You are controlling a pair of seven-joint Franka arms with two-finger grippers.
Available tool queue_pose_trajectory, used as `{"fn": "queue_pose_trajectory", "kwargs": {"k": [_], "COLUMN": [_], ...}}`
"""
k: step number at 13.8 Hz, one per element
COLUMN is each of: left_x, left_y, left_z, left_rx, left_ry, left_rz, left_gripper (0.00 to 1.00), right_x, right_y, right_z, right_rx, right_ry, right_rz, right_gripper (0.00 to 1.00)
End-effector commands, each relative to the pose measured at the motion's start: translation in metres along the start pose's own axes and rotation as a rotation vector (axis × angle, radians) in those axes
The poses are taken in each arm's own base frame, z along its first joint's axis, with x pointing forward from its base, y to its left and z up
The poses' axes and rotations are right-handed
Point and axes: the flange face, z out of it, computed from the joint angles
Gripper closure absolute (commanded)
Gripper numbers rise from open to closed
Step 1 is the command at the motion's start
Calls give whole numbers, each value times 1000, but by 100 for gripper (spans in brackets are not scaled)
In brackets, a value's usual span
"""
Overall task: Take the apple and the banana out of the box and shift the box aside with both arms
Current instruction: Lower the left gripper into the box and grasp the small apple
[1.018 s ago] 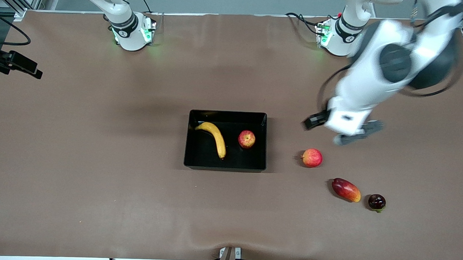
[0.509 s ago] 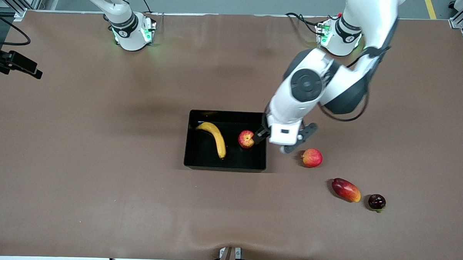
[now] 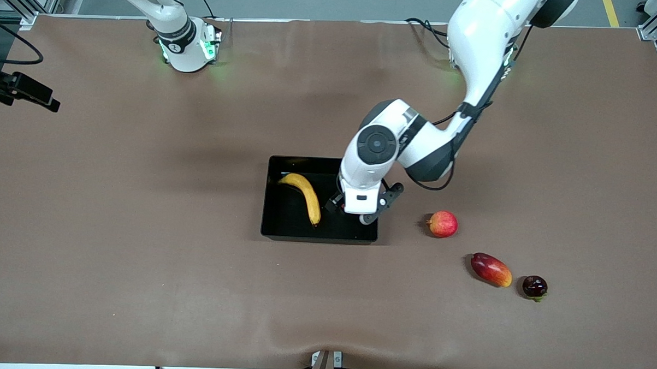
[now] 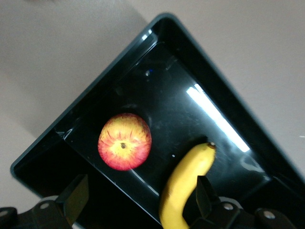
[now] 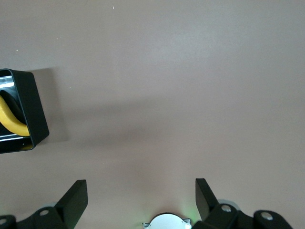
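- The black box [image 3: 283, 226] sits mid-surface [image 3: 140, 254]; the banana [image 3: 307, 196] lies in it, and so does the red apple [image 4: 125, 141], just beside the banana.
- The left claw [image 4: 138, 200] hangs over the box above the apple, fingers wide apart, empty.
- The right claw [image 5: 140, 198] waits over bare surface, spread wide, holding nothing.

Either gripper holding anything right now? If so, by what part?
Nothing is held. The left gripper is open over the box, above the apple and beside the banana. The right gripper is open over bare table.
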Motion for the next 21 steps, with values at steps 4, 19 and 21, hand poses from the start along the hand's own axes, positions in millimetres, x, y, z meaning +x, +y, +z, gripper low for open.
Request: {"fn": "queue_pose_trajectory", "kwargs": {"k": [4, 19, 21], "left_x": [-5, 16, 59], "left_y": [-2, -16, -42], "left_z": [70, -100, -153], "left_rx": [90, 6, 40], "left_ry": [76, 174, 186], "left_rz": [27, 55, 71], "left_gripper": [0, 100, 100], "right_x": [1, 2, 2], "right_y": [20, 25, 25], "right_z": [-1, 3, 3], "right_rx": [18, 20, 20], "right_ry": [-1, -16, -16], "right_rz": [48, 57, 56], "right_gripper": [0, 0, 0]}}
